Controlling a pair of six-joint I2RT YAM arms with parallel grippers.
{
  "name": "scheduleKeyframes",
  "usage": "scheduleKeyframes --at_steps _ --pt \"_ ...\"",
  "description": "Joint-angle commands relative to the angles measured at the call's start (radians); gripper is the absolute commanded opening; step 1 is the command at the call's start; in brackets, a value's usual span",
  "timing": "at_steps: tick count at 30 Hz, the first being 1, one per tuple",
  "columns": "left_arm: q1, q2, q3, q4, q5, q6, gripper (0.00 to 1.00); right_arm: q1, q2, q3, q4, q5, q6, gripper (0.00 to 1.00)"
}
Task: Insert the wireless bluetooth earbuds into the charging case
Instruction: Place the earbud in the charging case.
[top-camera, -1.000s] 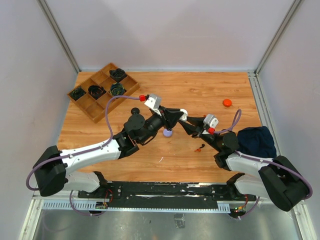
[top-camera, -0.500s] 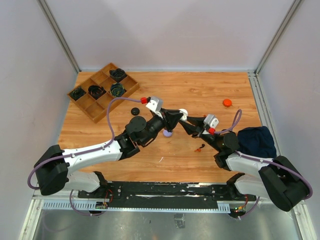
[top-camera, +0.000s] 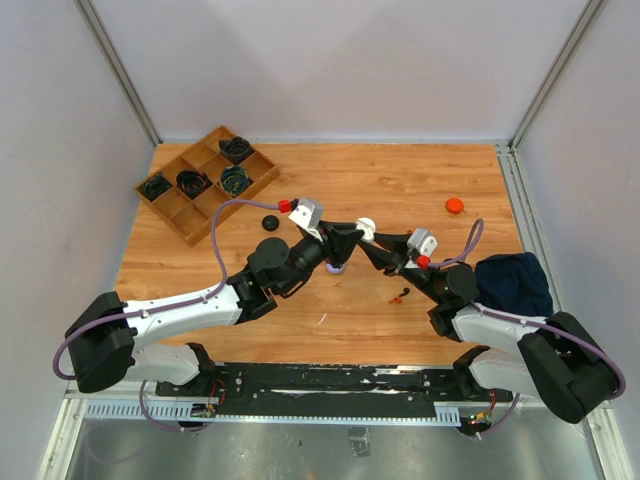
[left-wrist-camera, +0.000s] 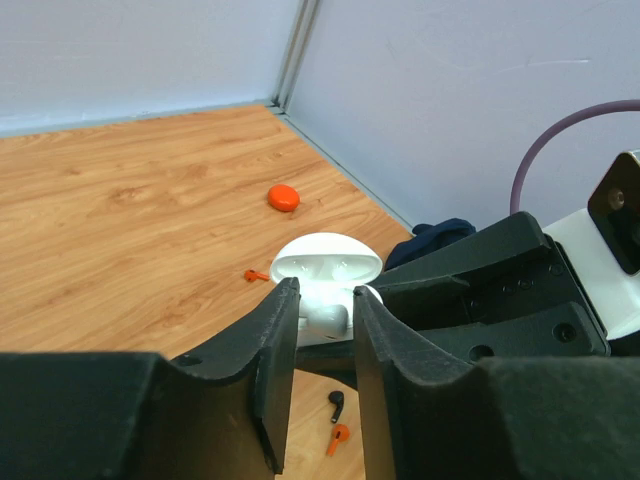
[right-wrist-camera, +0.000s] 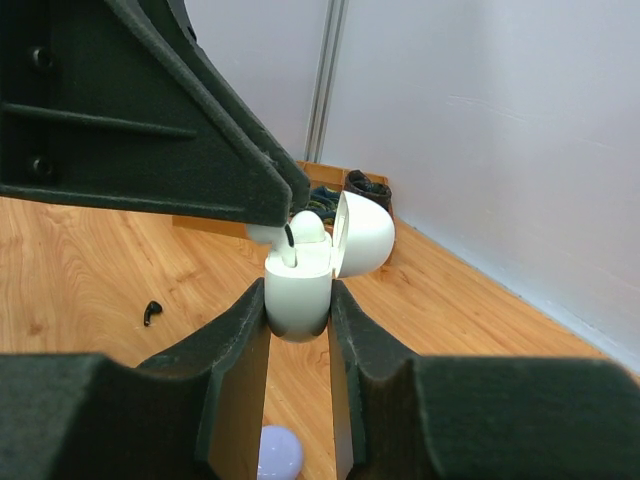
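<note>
My right gripper (top-camera: 368, 243) is shut on an open white charging case (right-wrist-camera: 298, 290), held upright above the table with its lid (right-wrist-camera: 362, 233) tipped back. One white earbud (right-wrist-camera: 308, 226) sits in the case. My left gripper (top-camera: 355, 233) meets it from the left, opening around a second white earbud (left-wrist-camera: 325, 318) right at the case's mouth (left-wrist-camera: 325, 262). A black earbud (left-wrist-camera: 336, 402) and an orange earbud (left-wrist-camera: 338, 436) lie on the table below; they also show in the top view (top-camera: 402, 295). Another orange earbud (left-wrist-camera: 255, 274) lies further off.
A pale purple round case (top-camera: 336, 267) lies under the grippers. An orange round case (top-camera: 455, 205) is at the far right, a black round case (top-camera: 269, 221) left of centre. A wooden tray (top-camera: 205, 205) of coiled cables stands far left. A dark blue cloth (top-camera: 512, 282) lies at the right edge.
My left arm has shifted slightly, uncovering the black round case, and its tip has closed in on the white case. The right arm holds still.
</note>
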Motion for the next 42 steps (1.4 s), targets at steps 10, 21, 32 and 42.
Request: scheduleKeyframes --at_steps 10,21,32,42 --pt "-0.016 -0.027 0.02 -0.073 0.038 -0.046 0.45 0.0 -0.026 0.008 0.069 0.016 -0.004 0.01" --pt "-0.015 -0.045 0.076 -0.194 0.182 -0.142 0.49 0.0 -0.039 0.002 0.063 0.018 -0.009 0.01" --pt "-0.016 -0.045 0.118 -0.249 0.245 -0.172 0.57 -0.001 -0.056 0.0 0.056 0.013 -0.004 0.01" --pt "-0.015 -0.043 0.17 -0.304 0.217 -0.176 0.59 0.0 -0.063 -0.008 0.05 0.017 -0.005 0.01"
